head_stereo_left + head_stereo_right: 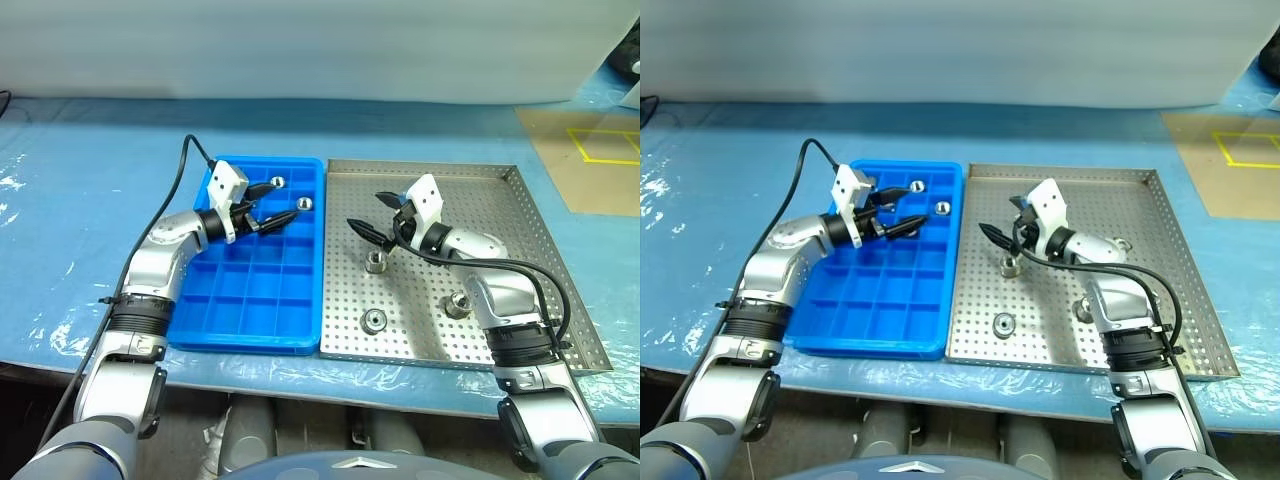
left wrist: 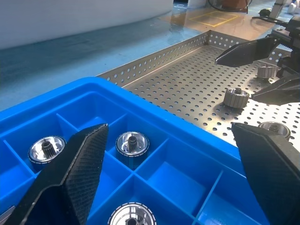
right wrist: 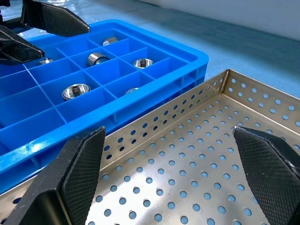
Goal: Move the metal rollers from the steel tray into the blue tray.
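The blue tray (image 1: 215, 325) lies left of the steel tray (image 1: 470, 190), the two side by side. Several metal rollers (image 2: 132, 143) sit in the blue tray's far compartments. Four more rollers stand on the steel tray's perforated floor: one (image 1: 376, 262) just under my right gripper, one (image 1: 373, 320) near the front, one (image 1: 457, 303) beside my right forearm, and one behind that arm. My left gripper (image 1: 274, 204) hovers open and empty over the blue tray's far right compartments. Above the steel tray's left part, my right gripper (image 1: 366, 212) is also open, holding nothing and pointing toward the blue tray.
Both trays rest on a table under a blue plastic sheet (image 1: 80, 180). A brown board with yellow tape (image 1: 590, 160) lies at the far right. A black cable (image 1: 190, 150) loops up from my left wrist. A pale wall stands behind the table.
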